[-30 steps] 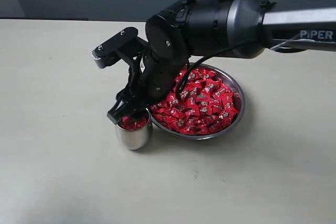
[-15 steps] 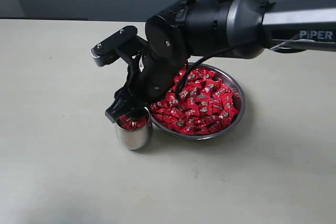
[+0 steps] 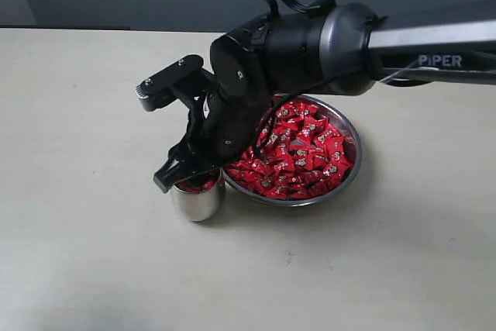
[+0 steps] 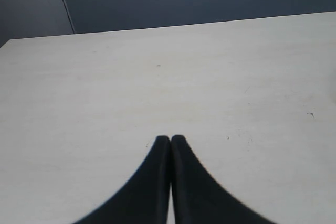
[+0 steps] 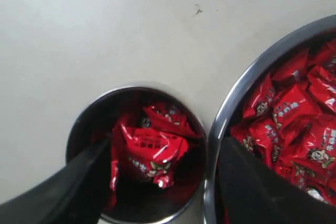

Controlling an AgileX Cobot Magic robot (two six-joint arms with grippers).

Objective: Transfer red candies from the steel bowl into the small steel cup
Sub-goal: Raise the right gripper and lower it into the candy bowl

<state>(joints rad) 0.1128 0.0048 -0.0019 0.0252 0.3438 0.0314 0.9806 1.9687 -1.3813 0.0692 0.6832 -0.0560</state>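
Observation:
The steel bowl (image 3: 353, 172) sits on the table, heaped with red candies (image 3: 302, 153). The small steel cup (image 3: 195, 201) stands just left of it, nearly touching the rim. My right gripper (image 3: 182, 174) hovers right above the cup's mouth. In the right wrist view, the right gripper (image 5: 164, 148) is open and holds nothing, one finger (image 5: 79, 182) over the cup's rim (image 5: 84, 114) and the other over the bowl's edge (image 5: 247, 82). Several red candies (image 5: 152, 148) lie inside the cup. My left gripper (image 4: 170, 139) is shut and empty over bare table, out of the exterior view.
The pale table top (image 3: 77, 253) spreads around the bowl and cup. The right arm's black body (image 3: 294, 44) hangs over the bowl's far-left part and hides it. A dark wall runs behind the table's far edge.
The right arm has sunk slightly over the cup and turned a little. Cup and bowl stay in place.

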